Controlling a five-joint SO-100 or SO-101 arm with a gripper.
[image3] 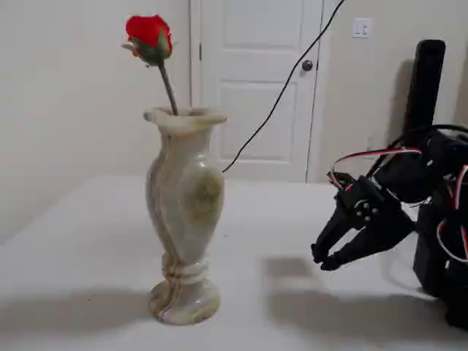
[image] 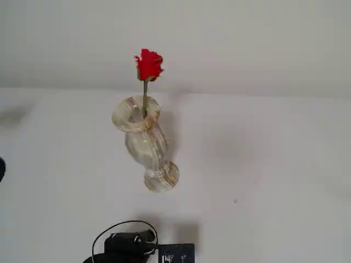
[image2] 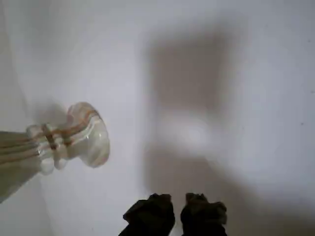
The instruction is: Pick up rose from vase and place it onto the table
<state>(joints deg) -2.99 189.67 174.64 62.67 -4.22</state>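
Low over the white table (image3: 88, 241), the gripper (image3: 323, 257) hangs well to the right of the marble vase (image3: 183, 219) in a fixed view, its two dark fingertips (image2: 153, 212) nearly together and holding nothing. The rose (image3: 148, 33) stands in the vase, its red bloom above the flared rim. To reach it well, the arm should probably rise above rim height first, open, then close on the exposed stem just under the bloom, clear of the stone so the vase doesn't tip.

A bright red artificial rose (image3: 148, 33) on a grey-green stem stands in a cream-and-beige marbled stone vase (image3: 183, 212) with brown veins, on a plain white matte bench (image: 263, 164), near a black gripper (image3: 323, 258).
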